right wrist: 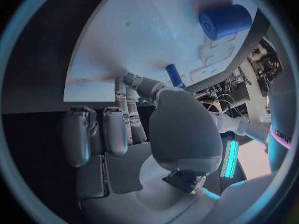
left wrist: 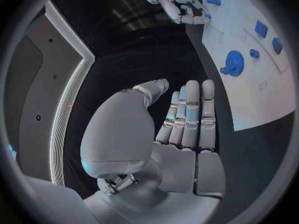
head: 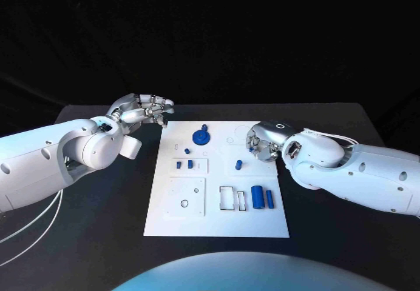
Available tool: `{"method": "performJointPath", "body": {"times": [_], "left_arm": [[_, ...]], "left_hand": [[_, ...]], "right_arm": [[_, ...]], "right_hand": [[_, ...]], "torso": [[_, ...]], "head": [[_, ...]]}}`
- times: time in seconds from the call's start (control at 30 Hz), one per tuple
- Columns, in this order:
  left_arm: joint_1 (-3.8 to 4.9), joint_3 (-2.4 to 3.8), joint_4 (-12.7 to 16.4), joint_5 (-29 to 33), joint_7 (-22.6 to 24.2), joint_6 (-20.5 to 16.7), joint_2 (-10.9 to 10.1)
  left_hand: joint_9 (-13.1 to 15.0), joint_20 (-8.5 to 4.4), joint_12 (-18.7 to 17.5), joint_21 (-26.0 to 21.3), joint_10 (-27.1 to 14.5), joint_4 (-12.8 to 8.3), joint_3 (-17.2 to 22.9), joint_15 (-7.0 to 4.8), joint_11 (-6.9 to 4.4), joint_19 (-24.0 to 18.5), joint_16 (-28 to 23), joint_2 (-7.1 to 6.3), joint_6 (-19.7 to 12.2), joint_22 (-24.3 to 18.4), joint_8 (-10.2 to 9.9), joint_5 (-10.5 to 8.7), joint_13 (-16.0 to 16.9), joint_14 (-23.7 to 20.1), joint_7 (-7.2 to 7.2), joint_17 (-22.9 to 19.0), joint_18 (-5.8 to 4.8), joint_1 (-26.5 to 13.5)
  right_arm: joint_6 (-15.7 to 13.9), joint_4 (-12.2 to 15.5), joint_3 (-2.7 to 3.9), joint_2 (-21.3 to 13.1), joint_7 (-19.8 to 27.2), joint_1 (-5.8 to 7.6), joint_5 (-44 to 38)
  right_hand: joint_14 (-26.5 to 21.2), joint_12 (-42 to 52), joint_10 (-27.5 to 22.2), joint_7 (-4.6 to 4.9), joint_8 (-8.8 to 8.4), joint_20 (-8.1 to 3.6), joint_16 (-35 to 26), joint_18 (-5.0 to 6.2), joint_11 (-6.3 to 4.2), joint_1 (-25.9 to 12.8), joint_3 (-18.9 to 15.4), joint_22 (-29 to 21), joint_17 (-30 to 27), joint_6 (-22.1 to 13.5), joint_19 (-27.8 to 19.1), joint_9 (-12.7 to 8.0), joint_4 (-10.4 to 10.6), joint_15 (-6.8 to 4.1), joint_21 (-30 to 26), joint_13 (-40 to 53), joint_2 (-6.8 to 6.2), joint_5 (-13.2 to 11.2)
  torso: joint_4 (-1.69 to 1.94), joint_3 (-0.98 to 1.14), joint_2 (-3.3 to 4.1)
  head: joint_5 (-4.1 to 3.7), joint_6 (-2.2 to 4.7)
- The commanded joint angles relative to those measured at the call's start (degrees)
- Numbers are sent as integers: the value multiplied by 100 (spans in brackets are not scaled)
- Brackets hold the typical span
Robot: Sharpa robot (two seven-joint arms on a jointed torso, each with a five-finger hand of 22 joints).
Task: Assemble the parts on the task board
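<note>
**Two hands beside the white board**

From above, the task board (head: 219, 212) lies in the middle of the black surface (head: 341, 121), with the blue parts (head: 258, 197) on it. The left hand (head: 140, 110) hangs past the board's far left corner, fingers nearly straight. Its wrist view shows the fingers (left wrist: 190, 114) straight, together, holding nothing. The right hand (head: 263, 142) hangs over the board's right edge, fingers (right wrist: 115, 129) curled, holding a small blue part, near a small blue peg (right wrist: 175, 76).

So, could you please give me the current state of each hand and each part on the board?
left hand: fingers nearly straight, holding nothing, off the board
right hand: over the board's right edge, holding a small blue part
task board: flat on the table
blue gear: lying on the board
large blue cylinder: lying on its side
</note>
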Motion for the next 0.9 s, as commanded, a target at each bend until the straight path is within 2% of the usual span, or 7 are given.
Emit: {"method": "performJointPath", "body": {"times": [0.03,0.2,0.6,0.77,0.9], "left_arm": [[3,5,-1,-24,3,84,7],[3,5,-5,-24,-4,84,7],[3,5,-16,-24,-10,83,15],[3,5,-19,-24,-11,86,14],[3,4,-21,-24,-12,89,20]], "left_hand": [[4,-15,-16,-33,-59,-6,-16,-6,2,-43,-29,-20,-58,-8,24,-14,-11,-51,8,-6,60,-61],[4,-12,-20,-40,-74,-7,-20,-2,7,-46,-36,-25,-73,-15,31,-14,-16,-54,11,-9,59,-67],[3,-4,-31,-54,-115,-11,-24,7,19,-51,-51,-31,-113,-30,47,-14,-28,-60,21,-16,58,-74],[2,0,-37,-60,-137,-16,-24,12,25,-53,-57,-32,-132,-37,56,-13,-34,-62,27,-18,58,-74],[2,0,-37,-60,-137,-16,-24,12,25,-53,-57,-32,-132,-37,56,-13,-34,-62,27,-18,58,-74]], "right_arm": [[-19,66,8,-40,-11,13,108],[-17,168,18,-118,-6,38,150],[13,186,24,-154,17,63,219],[-40,341,37,-231,17,74,223],[-84,542,58,-296,10,137,222]], "right_hand": [[257,-25,-53,8,10,-30,18,-85,5,-50,-6,1127,-9,-6,122,215,36,-23,11,5,-16,-24],[256,-35,-61,8,1,-29,15,-84,6,-60,-8,1125,-16,-18,118,217,39,-22,3,8,-29,-26],[251,-55,-76,9,-16,-27,8,-79,11,-77,-7,1118,-32,-37,106,219,44,-18,-19,11,-53,-23],[253,-59,-78,10,-19,-26,12,-81,12,-80,-6,1122,-24,-40,111,220,46,-17,-9,12,-55,-22],[253,-59,-78,10,-19,-26,12,-81,12,-80,-6,1122,-24,-40,111,220,46,-17,-9,12,-55,-22]], "torso": [[-6,1,0],[-6,2,3],[-4,7,2],[-6,5,6],[-12,-3,-4]], "head": [[-2,16],[-2,28],[2,36],[7,32],[7,37]]}}
